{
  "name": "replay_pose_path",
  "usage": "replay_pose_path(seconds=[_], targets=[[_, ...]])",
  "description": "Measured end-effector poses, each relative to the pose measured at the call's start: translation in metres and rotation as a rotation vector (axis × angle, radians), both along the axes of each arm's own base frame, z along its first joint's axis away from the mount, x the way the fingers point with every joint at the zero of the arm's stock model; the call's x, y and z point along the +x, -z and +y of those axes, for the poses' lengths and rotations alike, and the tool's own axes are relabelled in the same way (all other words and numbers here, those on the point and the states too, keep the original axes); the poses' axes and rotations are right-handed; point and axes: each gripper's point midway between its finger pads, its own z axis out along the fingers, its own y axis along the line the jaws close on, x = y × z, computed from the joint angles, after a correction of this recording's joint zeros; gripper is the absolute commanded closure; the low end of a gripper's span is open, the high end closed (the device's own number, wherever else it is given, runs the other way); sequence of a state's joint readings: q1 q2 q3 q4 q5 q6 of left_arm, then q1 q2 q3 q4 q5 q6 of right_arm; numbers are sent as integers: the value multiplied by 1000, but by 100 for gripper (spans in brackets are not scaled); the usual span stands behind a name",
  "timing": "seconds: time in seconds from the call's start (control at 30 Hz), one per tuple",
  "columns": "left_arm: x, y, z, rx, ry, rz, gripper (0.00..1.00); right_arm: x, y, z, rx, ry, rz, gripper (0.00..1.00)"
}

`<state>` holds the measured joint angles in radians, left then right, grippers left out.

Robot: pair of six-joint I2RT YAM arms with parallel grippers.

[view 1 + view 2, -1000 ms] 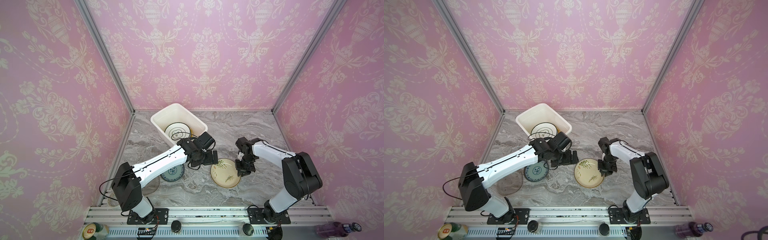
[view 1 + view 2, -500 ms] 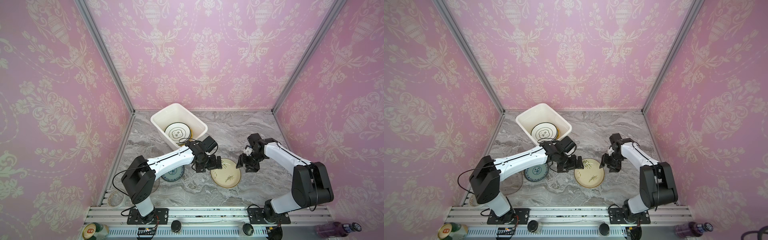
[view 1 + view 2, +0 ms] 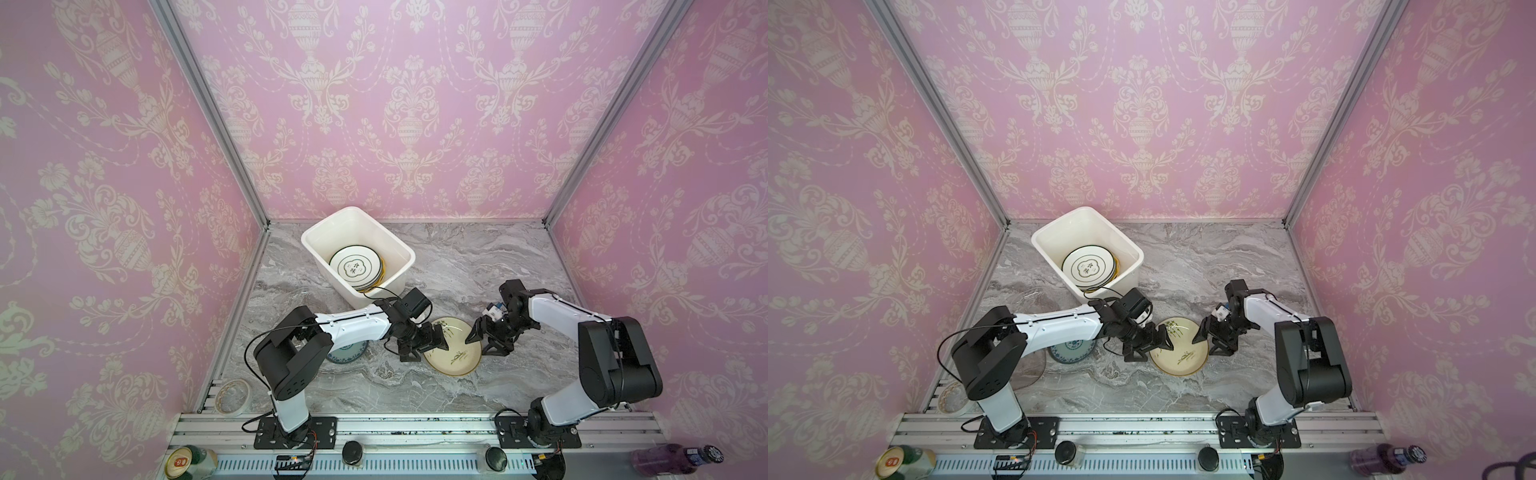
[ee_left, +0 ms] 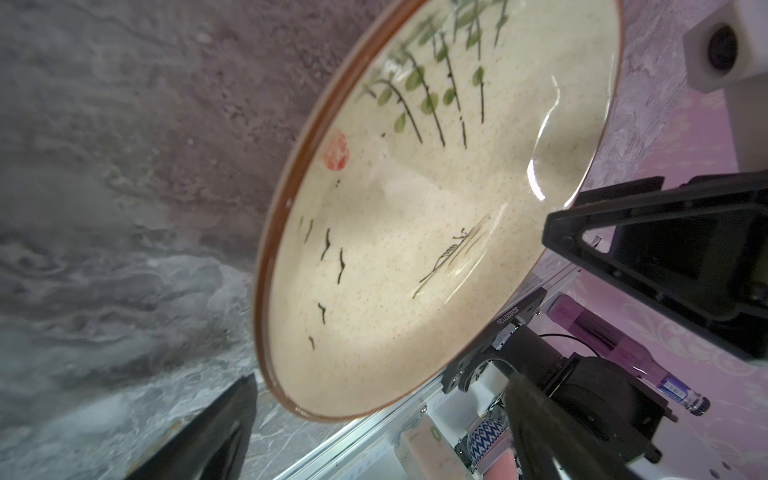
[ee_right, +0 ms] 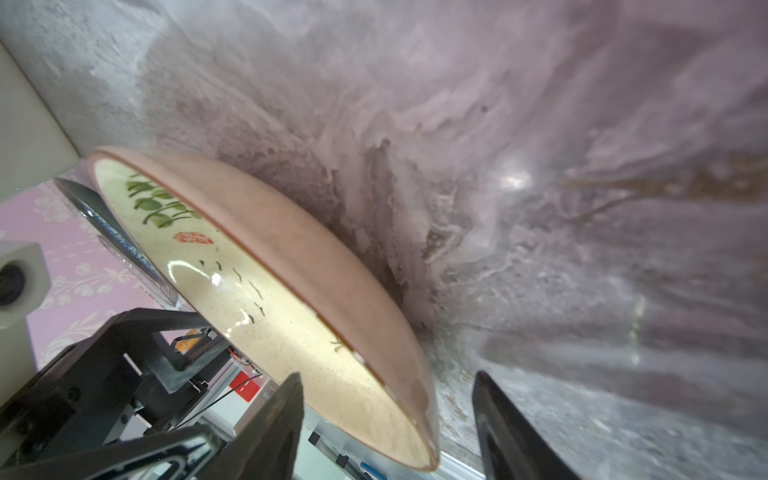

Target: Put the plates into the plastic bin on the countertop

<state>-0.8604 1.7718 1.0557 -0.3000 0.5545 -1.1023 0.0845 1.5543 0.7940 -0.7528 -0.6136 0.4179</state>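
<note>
We are working on the cream sprig plate, which is lying on the table near the plastic bin. The left hand and right hand are both spread, straddling opposite rims. We are judging that both hands should pinch the rim deeply before lifting. The left arm is hiding most of the teal plate.

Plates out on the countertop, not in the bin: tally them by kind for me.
Cream plate with green sprigs: 1
Teal patterned plate: 1
Clear glass plate: 1 sure; any further glass is too faint to tell
Total: 3
</note>
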Motion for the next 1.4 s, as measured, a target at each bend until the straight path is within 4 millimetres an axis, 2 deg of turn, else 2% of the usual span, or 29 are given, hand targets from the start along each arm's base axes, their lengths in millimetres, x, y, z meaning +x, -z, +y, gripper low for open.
replay_pose_path(seconds=[0.37,0.5,0.77,1.07,1.27,1.4], targets=[[15,5,-10,-106,-77,-9,24,9,0,2,90,37,-32,36],[18,6,-10,-117,-91,-10,26,11,0,2,116,43,-49,38],[20,7,-11,-124,-102,-9,27,15,-3,9,186,62,-89,43],[21,7,-12,-131,-108,-9,28,29,-40,21,255,47,-246,44],[20,14,-8,-115,-116,5,28,30,-42,31,257,35,-253,48],[20,15,-7,-112,-119,9,28,31,-38,39,253,27,-248,55]])
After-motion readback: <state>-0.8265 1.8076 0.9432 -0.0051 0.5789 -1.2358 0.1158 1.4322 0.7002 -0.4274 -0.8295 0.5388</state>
